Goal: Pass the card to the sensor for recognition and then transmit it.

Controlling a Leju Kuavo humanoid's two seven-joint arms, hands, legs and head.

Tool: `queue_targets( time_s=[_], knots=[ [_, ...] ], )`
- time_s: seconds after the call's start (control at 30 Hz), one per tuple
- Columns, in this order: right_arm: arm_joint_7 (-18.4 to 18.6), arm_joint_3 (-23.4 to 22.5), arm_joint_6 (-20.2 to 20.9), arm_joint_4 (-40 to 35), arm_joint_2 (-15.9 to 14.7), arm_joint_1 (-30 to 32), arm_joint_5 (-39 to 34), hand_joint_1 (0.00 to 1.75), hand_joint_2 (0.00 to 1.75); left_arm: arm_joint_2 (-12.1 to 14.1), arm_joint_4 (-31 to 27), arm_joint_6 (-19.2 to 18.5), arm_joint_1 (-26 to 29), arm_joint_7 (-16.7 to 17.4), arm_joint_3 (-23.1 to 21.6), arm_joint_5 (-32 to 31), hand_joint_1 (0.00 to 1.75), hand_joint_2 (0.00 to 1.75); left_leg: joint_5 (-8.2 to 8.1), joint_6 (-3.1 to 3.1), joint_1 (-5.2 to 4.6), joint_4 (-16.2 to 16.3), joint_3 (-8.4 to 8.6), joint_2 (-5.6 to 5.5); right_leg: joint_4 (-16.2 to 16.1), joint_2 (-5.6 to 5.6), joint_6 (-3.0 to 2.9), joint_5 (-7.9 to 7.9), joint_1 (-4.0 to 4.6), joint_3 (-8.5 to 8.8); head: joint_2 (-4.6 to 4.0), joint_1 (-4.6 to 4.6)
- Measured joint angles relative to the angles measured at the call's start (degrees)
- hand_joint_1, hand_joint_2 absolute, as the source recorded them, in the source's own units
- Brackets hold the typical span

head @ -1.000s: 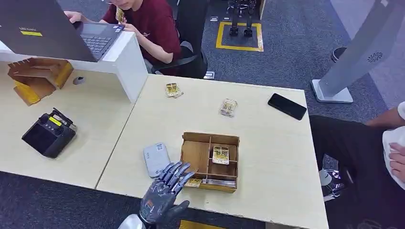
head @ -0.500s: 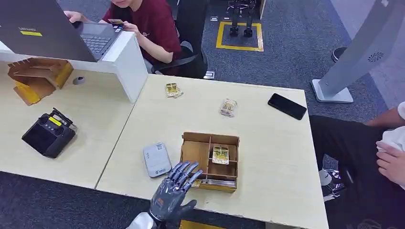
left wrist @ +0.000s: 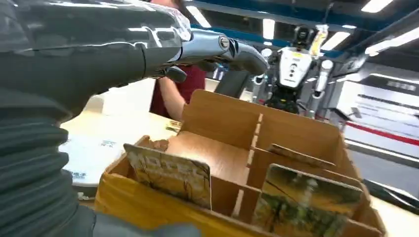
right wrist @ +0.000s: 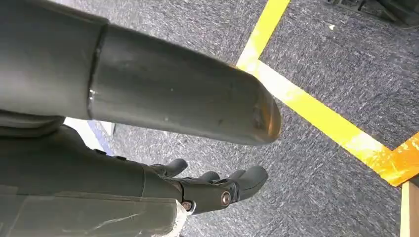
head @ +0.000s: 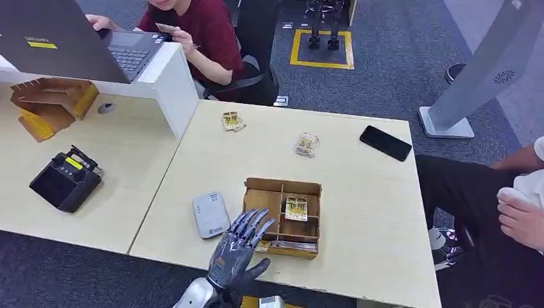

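Two cards: upright in the wooden box's (head: pixel 282 217) near compartments, card (left wrist: pixel 168 174) just below the fingers (head: pixel 251 226)
Left hand (head: pixel 236 250): over the box's near-left corner, fingers apart, holding nothing
Sensor (head: pixel 210 214): on the table (head: pixel 359 212), just left of the fingers
Right hand (right wrist: pixel 217 190): above the floor, fingers seemingly loosely curled, nothing in them

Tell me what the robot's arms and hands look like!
The left hand is dark grey with a bluish shine, and its slim fingers have silver segments. Behind it sits a silver arm. Up close, a grey ribbed cover wraps the wrist. The right hand has dark fingers with small round screws and a thick, smooth grey thumb.
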Motion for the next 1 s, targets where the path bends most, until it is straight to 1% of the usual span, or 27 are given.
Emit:
queue_targets(
  time_s=[0.17, 0.2, 0.23, 0.27, 0.3, 0.33, 0.37, 0.73, 0.77, 0.8, 0.87, 0.93, 1.0],
  knots=[
    [0.1, 0.0, 0.0, 0.0, 0.0, 0.0, 0.3, 0.00, 0.00, -0.3, 0.8, 0.0, -0.7, 0.0, 1.4, -0.4, 1.75, 1.75, 0.00, 0.00, 0.00, 0.0, 0.01, 0.00, 0.0, 0.00, 0.00, 0.00, 0.00, 0.00, 0.00, -0.02],
    [0.2, 0.0, 0.0, 0.0, 0.0, -0.1, 0.3, 0.00, 0.00, -0.4, 1.0, 0.0, -0.7, -0.1, 1.6, -0.3, 1.71, 1.75, 0.00, 0.00, 0.00, 0.0, 0.01, 0.00, 0.0, 0.00, 0.00, 0.00, 0.00, 0.00, 0.00, 0.00],
    [0.2, 0.0, 0.1, 0.0, 0.0, -0.1, 0.3, 0.00, 0.00, -0.5, 1.1, 0.0, -0.7, -0.3, 1.9, -0.2, 1.71, 1.75, 0.00, 0.00, 0.00, 0.0, 0.00, 0.00, 0.0, 0.00, 0.00, 0.00, 0.00, -0.01, 0.00, -0.02],
    [0.3, 0.0, 0.1, 0.0, 0.0, -0.1, 0.3, 0.00, 0.00, -0.6, 1.2, 0.0, -0.7, -0.5, 2.2, 0.4, 1.62, 1.75, 0.00, 0.00, 0.00, 0.0, 0.00, 0.00, 0.0, 0.00, 0.00, 0.00, 0.00, -0.01, 0.00, 0.00],
    [0.3, 0.0, 0.1, 0.0, 0.0, -0.1, 0.3, 0.00, 0.00, -0.7, 1.3, 0.0, -0.8, -0.8, 2.3, 0.9, 1.68, 1.75, 0.00, 0.00, 0.00, 0.0, 0.00, 0.00, 0.0, 0.00, 0.00, 0.00, 0.00, -0.01, 0.00, 0.00],
    [0.3, 0.0, 0.1, 0.0, 0.0, -0.1, 0.4, 0.00, 0.00, -0.7, 1.4, 0.0, -0.8, -0.9, 2.4, 1.2, 1.68, 1.75, 0.00, 0.00, 0.00, 0.0, 0.00, 0.00, 0.0, 0.00, 0.00, 0.00, 0.00, -0.01, 0.00, -0.02],
    [0.3, 0.0, 0.1, 0.0, 0.0, -0.1, 0.4, 0.00, 0.00, -0.8, 1.6, 0.0, -0.7, -1.0, 2.6, 1.4, 1.75, 1.75, 0.00, 0.00, 0.00, 0.0, 0.00, 0.00, 0.0, 0.00, 0.00, 0.00, 0.00, -0.01, 0.00, 0.00],
    [0.0, -0.1, 0.0, 0.0, 0.0, -0.1, 0.4, 0.00, 0.00, -0.8, 2.3, 0.0, -0.9, -0.5, 2.7, 2.0, 1.75, 1.75, 0.00, 0.00, 0.00, 0.0, 0.01, 0.00, 0.0, 0.00, 0.00, 0.00, 0.00, 0.00, 0.00, 0.00],
    [0.0, -0.1, 0.0, 0.0, 0.0, -0.1, 0.4, 0.00, 0.00, -0.8, 2.3, 0.0, -0.9, -0.5, 2.7, 2.1, 1.69, 1.75, 0.00, 0.00, 0.00, 0.0, 0.00, 0.00, 0.0, 0.00, 0.00, 0.00, 0.00, 0.00, 0.00, -0.02],
    [0.0, -0.1, 0.0, 0.0, 0.0, -0.1, 0.4, 0.00, 0.00, -0.8, 2.3, 0.0, -0.9, -0.4, 2.7, 2.1, 1.69, 1.75, 0.00, 0.00, 0.00, 0.0, 0.01, 0.00, 0.0, 0.00, 0.00, 0.00, 0.00, 0.00, 0.00, -0.02],
    [0.0, -0.1, 0.0, 0.0, 0.0, -0.1, 0.4, 0.00, 0.00, -0.8, 2.3, 0.0, -0.9, -0.4, 2.7, 2.1, 1.75, 1.75, 0.00, 0.00, 0.00, 0.0, 0.00, 0.00, 0.0, 0.00, 0.00, 0.00, 0.00, 0.00, 0.00, -0.02],
    [0.2, -0.1, 0.0, 0.0, 0.0, -0.1, 0.5, 0.00, 0.00, -0.8, 2.4, 0.0, -0.9, -0.4, 2.7, 2.4, 1.75, 1.75, 0.00, 0.00, 0.00, 0.0, 0.00, 0.00, 0.0, 0.00, 0.00, 0.00, 0.00, 0.00, 0.00, -0.02],
    [0.3, -0.1, 0.0, 0.0, 0.0, -0.1, 0.8, 0.00, 0.00, -0.8, 2.3, 0.0, -0.9, -1.4, 2.7, 3.4, 1.75, 1.75, 0.00, 0.00, 0.00, 0.0, 0.00, 0.00, 0.0, 0.00, 0.00, 0.00, 0.00, 0.00, 0.00, -0.02]
  ],
)
